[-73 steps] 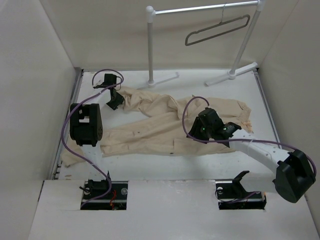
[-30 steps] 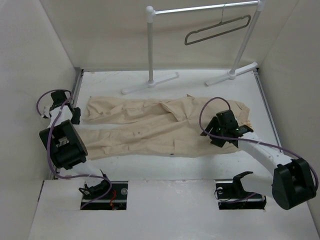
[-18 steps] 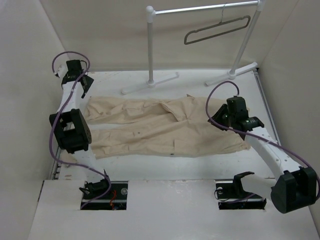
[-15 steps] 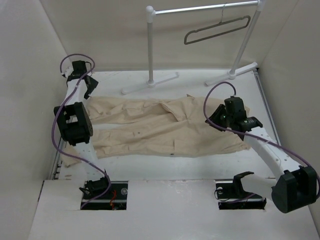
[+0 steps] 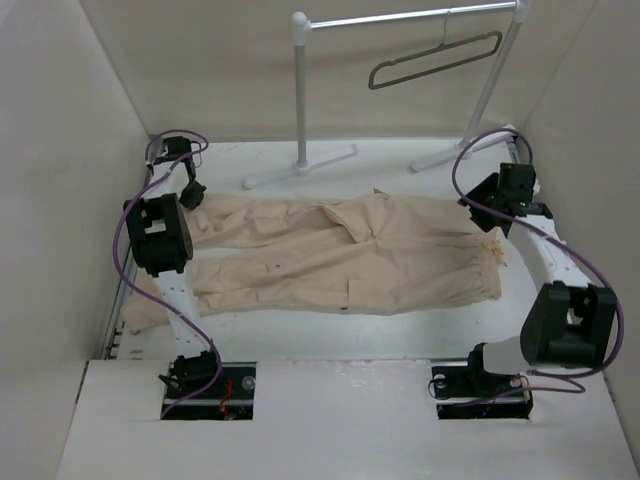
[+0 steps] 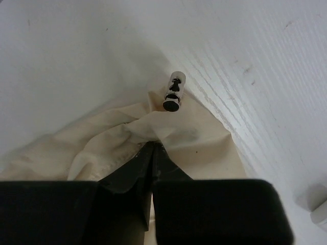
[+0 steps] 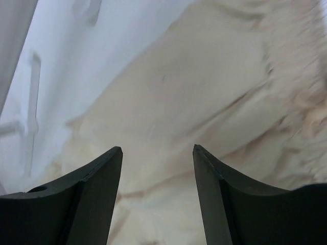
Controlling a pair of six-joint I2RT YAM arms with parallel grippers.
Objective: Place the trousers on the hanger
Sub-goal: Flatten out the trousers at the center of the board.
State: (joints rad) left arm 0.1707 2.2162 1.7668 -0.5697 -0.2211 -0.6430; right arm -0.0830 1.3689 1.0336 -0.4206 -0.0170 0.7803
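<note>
Beige trousers (image 5: 340, 255) lie flat — left gripper (image 6: 153, 147) pinches cuff, right gripper (image 7: 157, 150) gapes.

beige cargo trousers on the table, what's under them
The beige soft cloth cargo trousers lie spread flat on the white table, and white tabletop shows around their edges. Whatever lies directly beneath the cloth is covered and cannot be seen.

Seen from above, the left arm (image 5: 158, 236) covers the leg ends of the trousers (image 5: 340, 250), and the left claw (image 5: 192, 190) is too small to read. In the right wrist view the cloth blurs toward the right edge, which cuts it off. The right corner of the rack (image 5: 300, 90) runs past the top edge.
</note>
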